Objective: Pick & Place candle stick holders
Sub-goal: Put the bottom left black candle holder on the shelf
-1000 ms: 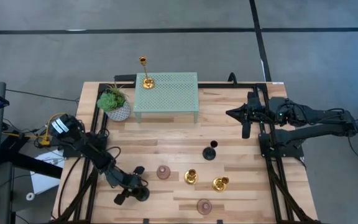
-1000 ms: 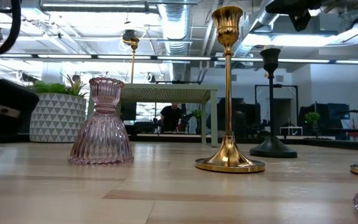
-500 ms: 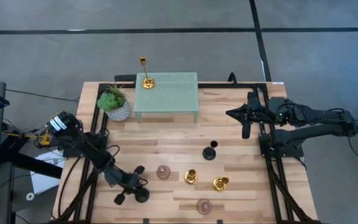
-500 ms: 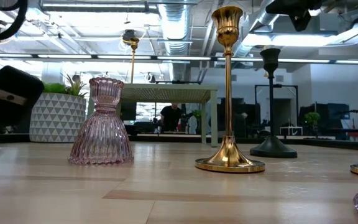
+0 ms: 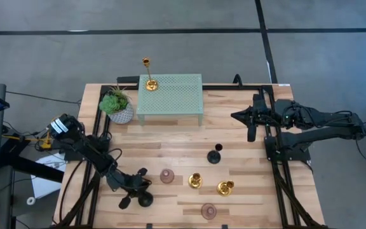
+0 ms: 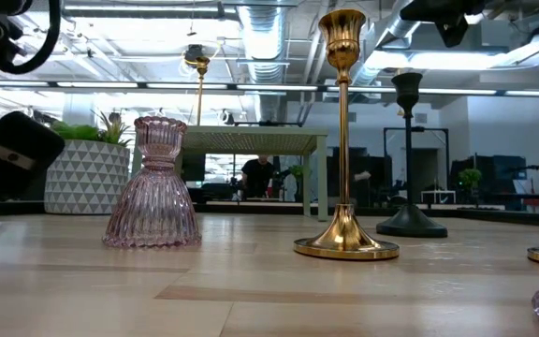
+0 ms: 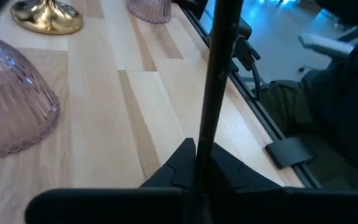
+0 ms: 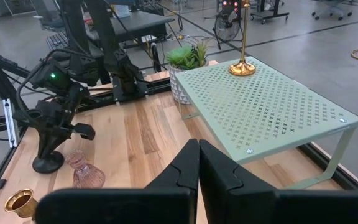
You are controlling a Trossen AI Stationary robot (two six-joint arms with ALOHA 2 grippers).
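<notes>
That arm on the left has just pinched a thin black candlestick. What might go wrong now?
Two things, I'd guess. The left pincer grips the black candle stick holder on its thin stem, so it could tilt or slip when lifted. The pink holder stands close beside it, so a sideways swing might knock that over.

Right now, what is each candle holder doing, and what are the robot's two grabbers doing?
Black holder: upright, stem clamped in the left gripper, jaws shut on it.
Second black holder: standing free on the table.
Two gold holders: standing on the table.
Third gold holder: upright on the green shelf.
Two pink holders: upright, untouched.
Right gripper: jaws shut, empty, waiting.
</notes>
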